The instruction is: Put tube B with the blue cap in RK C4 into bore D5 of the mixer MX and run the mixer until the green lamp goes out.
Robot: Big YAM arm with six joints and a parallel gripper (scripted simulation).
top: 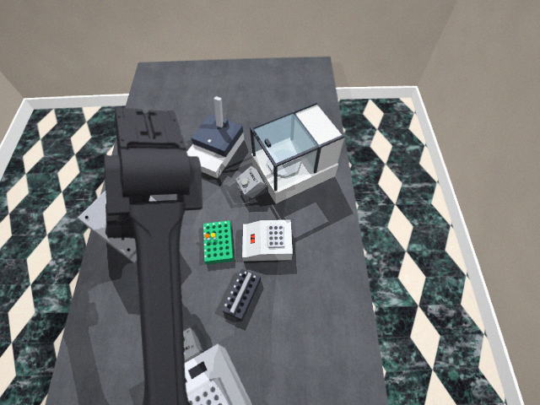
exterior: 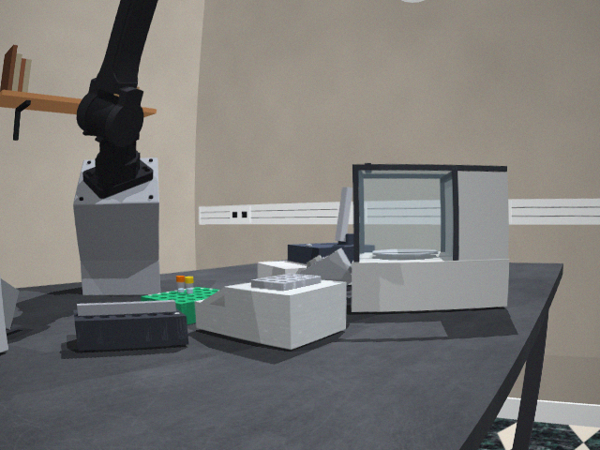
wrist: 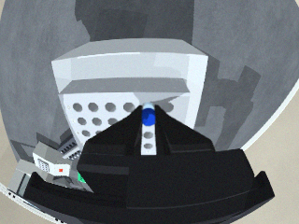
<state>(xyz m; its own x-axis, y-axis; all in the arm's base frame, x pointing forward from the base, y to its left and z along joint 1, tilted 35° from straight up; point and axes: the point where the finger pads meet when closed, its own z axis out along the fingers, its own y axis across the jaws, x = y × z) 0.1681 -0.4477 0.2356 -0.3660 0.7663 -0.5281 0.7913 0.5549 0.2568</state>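
Observation:
In the wrist view my gripper (wrist: 148, 110) is shut on tube B, whose blue cap (wrist: 149, 117) shows between the black fingers. It hangs above the white mixer MX (wrist: 131, 84), over the right-hand part of its grid of bores (wrist: 112, 121). I cannot tell which bore lies under the tube, or how high the tube is. In the top view the mixer (top: 207, 381) is at the bottom edge, partly hidden by my arm (top: 157, 261), which also hides the gripper. The green rack RK (top: 217, 240) holds an orange-capped tube (top: 207, 235) and a yellow-capped tube (top: 213, 235).
The white dry block (top: 267, 240) stands right of the rack. The black magnet block (top: 241, 294) lies between the rack and the mixer. The glass-walled balance (top: 296, 148), a dark-topped instrument (top: 216, 141) and a small grey box (top: 248, 180) stand further off.

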